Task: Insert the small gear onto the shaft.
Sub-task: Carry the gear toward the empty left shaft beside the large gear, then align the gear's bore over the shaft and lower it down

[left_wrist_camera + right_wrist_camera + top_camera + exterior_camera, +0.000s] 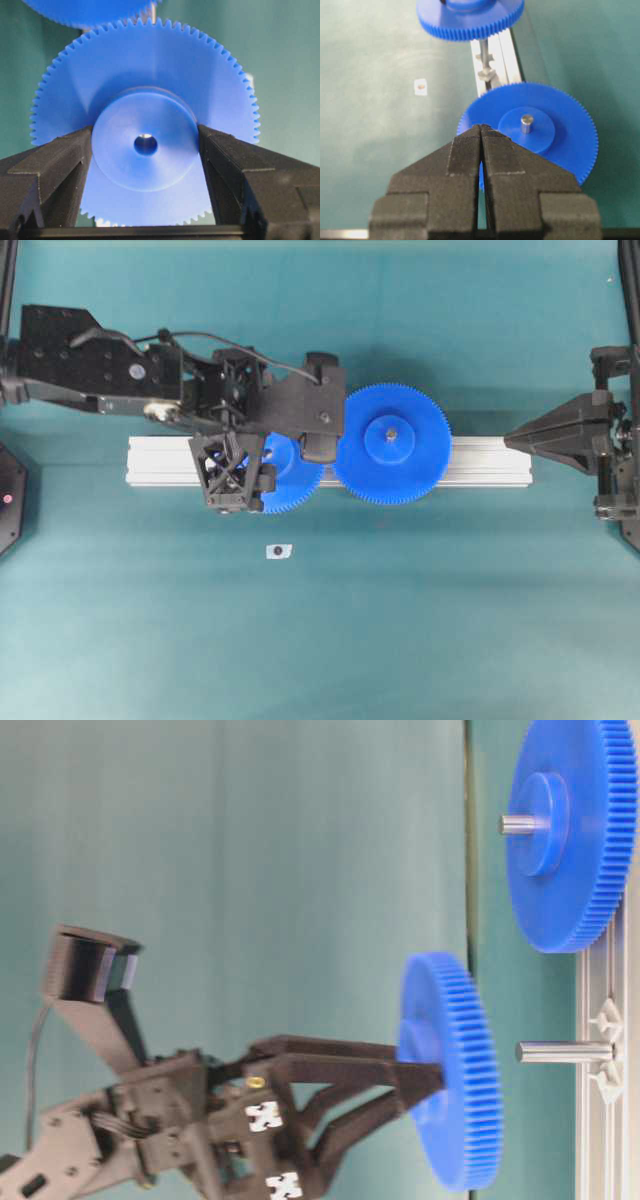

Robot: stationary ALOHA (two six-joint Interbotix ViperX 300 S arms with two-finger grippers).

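My left gripper (145,150) is shut on the raised hub of the small gear (150,85), one finger (60,165) on each side. In the table-level view the small gear (455,1070) hangs a short gap from the tip of the shaft (565,1051), not touching it. A silver glint shows at the upper edge of the gear's centre hole. In the right wrist view the shaft (484,54) rises from its shiny mount (487,74) below the small gear (470,20). My right gripper (481,129) is shut and empty. Overhead it (512,440) points at the rail's right end.
The larger blue gear (392,443) sits on its grey pin (526,122) on the ribbed aluminium rail (480,462), right beside the small gear (295,485). A small white piece (279,551) lies on the green table in front of the rail.
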